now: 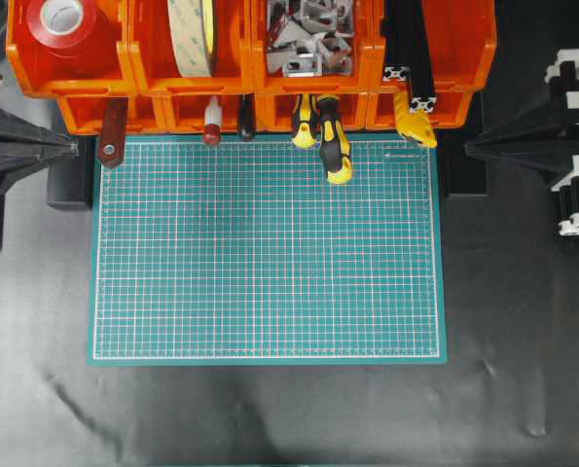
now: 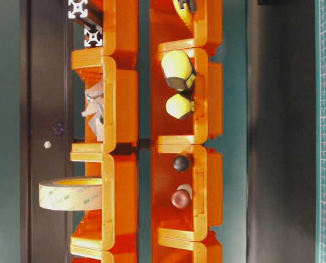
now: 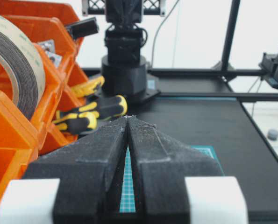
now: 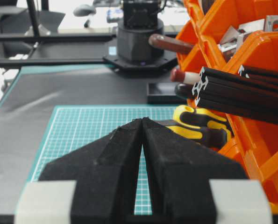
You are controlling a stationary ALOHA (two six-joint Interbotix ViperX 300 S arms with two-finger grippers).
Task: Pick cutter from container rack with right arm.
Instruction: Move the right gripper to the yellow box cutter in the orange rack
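Observation:
The yellow cutter [image 1: 415,121] sticks out of the lower right bin of the orange container rack [image 1: 153,83], its end over the back right corner of the green mat [image 1: 270,253]. Black extrusions lie above it. Its end shows at the top of the table-level view [image 2: 180,6]. My right gripper [image 1: 469,146] is shut and empty, right of the mat's back corner, level with the cutter and apart from it; in the right wrist view [image 4: 142,119] the cutter is not evident. My left gripper [image 1: 73,148] is shut and empty at the mat's back left [image 3: 128,116].
Two yellow-and-black screwdrivers [image 1: 328,141] hang out of the bin left of the cutter. Black aluminium extrusions [image 1: 411,58], metal brackets [image 1: 308,39], a large tape roll [image 1: 194,34] and a red tape roll [image 1: 63,19] fill the upper bins. Brown-handled [image 1: 112,131] and red-tipped [image 1: 211,126] tools protrude at left.

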